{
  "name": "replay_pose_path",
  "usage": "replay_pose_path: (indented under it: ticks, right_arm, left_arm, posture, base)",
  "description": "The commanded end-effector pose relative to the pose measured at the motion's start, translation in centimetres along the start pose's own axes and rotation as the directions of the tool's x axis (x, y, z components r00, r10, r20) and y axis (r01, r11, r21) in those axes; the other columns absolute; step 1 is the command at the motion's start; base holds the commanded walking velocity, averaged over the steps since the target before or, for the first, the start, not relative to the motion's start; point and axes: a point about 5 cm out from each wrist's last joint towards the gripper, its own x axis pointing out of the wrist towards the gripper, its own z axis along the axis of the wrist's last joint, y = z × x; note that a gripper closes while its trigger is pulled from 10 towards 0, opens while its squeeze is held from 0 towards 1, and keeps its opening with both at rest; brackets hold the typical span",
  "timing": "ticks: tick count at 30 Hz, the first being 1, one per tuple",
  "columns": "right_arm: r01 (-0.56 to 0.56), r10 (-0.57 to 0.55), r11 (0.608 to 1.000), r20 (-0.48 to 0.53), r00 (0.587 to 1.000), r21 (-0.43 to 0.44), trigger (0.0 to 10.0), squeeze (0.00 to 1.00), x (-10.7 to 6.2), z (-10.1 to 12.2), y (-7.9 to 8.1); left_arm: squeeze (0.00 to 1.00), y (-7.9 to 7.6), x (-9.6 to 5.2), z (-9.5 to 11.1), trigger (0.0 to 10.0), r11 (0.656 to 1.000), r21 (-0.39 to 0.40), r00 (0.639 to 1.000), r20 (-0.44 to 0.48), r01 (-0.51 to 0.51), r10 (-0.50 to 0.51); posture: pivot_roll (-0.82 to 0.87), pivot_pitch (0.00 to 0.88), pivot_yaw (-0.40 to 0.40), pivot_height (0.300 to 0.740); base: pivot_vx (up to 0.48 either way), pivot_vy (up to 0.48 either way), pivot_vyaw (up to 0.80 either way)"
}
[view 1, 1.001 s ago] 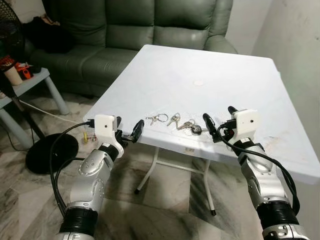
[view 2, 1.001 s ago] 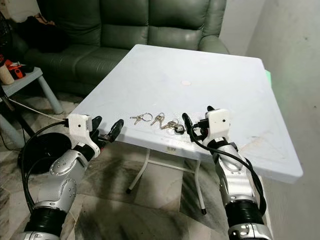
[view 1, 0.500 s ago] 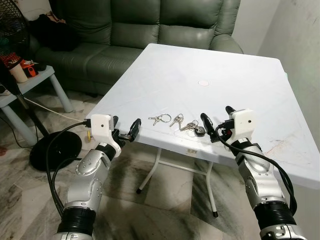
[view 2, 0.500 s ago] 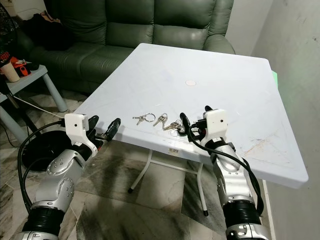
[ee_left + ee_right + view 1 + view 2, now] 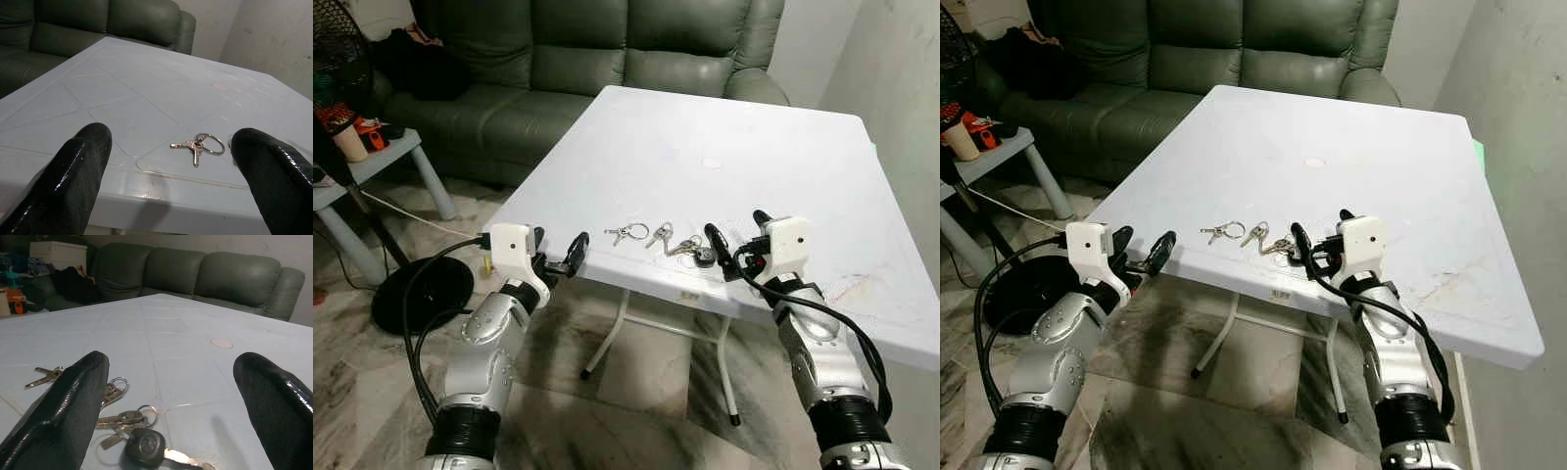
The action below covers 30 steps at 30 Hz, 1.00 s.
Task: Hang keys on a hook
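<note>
Three sets of keys lie near the front edge of the white table. A small ring with two keys is on the left, a second small set sits in the middle, and a bunch with a black fob is on the right. My left gripper is open at the table's front-left edge, a short way left of the ring keys. My right gripper is open over the table, just right of the fob bunch.
A dark green sofa stands behind the table. A low grey side table with small items and a black fan base with a cable are on the floor at left. A wall runs along the right.
The view has shifted a little as the camera moved. Both grippers stay open in about the same places by the keys.
</note>
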Motion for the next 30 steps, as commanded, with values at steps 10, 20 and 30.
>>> replay_pose_path:
  ticks: [10, 20, 30]
  right_arm:
    - [0.001, -0.001, 1.000, 0.019, 1.000, 0.009, 10.0, 0.00, -0.02, 0.37, 0.26]
    - [-0.002, 0.002, 1.000, 0.017, 1.000, 0.009, 10.0, 0.00, -0.10, 0.34, 0.28]
    - [-0.009, 0.009, 1.000, 0.017, 1.000, 0.005, 10.0, 0.00, -0.06, 0.41, 0.30]
  left_arm:
    - [0.00, -0.06, 0.35, 0.53, 10.0, 1.000, -0.011, 1.000, 0.011, 0.007, -0.007]
    - [0.00, -0.12, 0.46, 0.61, 10.0, 1.000, -0.016, 1.000, 0.016, 0.006, -0.006]
    - [0.00, -0.09, 0.44, 0.63, 10.0, 1.000, 0.001, 1.000, 0.020, 0.000, 0.000]
  posture:
    - [-0.05, 0.000, -0.013, 0.740]
    - [-0.05, 0.000, -0.019, 0.740]
    - [-0.05, 0.000, -0.022, 0.740]
  base:
    - [0.000, 0.405, 0.00]
    - [0.000, 0.460, 0.00]
    - [0.000, 0.300, 0.00]
